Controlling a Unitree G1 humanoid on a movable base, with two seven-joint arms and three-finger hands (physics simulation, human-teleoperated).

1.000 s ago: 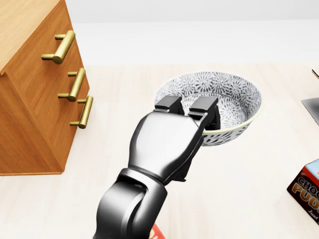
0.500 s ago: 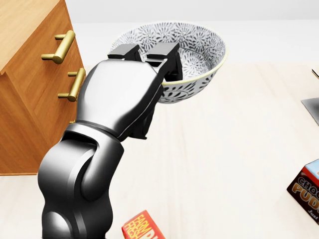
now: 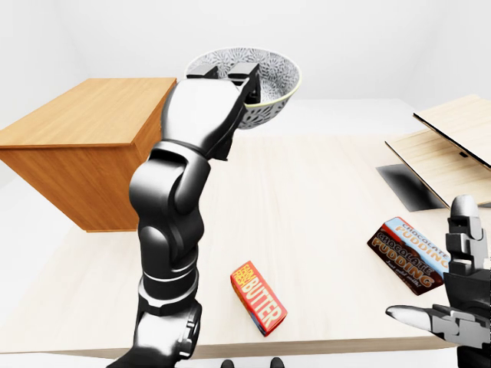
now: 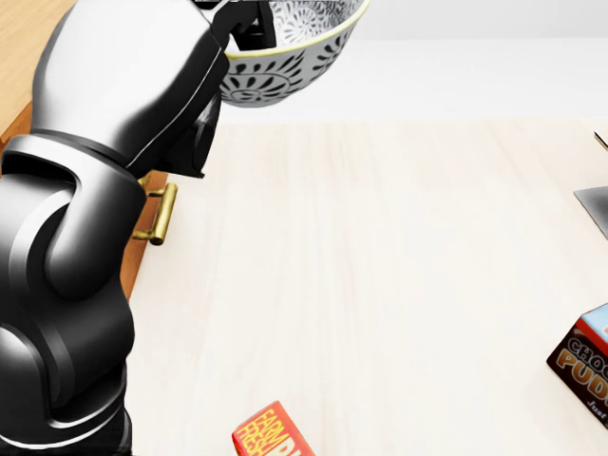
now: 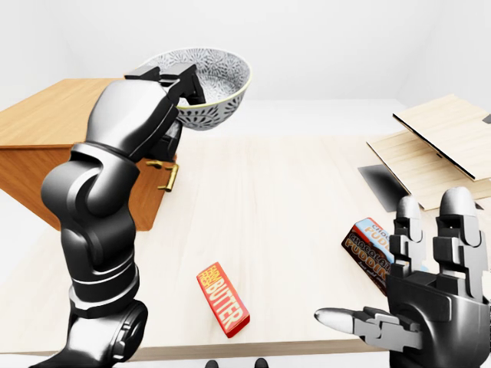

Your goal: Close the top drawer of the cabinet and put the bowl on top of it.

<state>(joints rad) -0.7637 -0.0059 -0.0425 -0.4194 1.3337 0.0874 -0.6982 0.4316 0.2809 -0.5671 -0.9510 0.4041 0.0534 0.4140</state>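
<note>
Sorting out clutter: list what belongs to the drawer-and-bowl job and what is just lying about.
Job: bowl, gripped at its rim by the left hand; cabinet.
Lying about: butter box, chocolate pudding box, wooden boards. Right hand idle, open.

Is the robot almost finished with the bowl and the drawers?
No drawer sticks out of the cabinet as far as the views show, so closing looks done. The left hand grips the bowl by its rim, lifted off the table. Left to do: set the bowl on the cabinet's top and let go.
</note>
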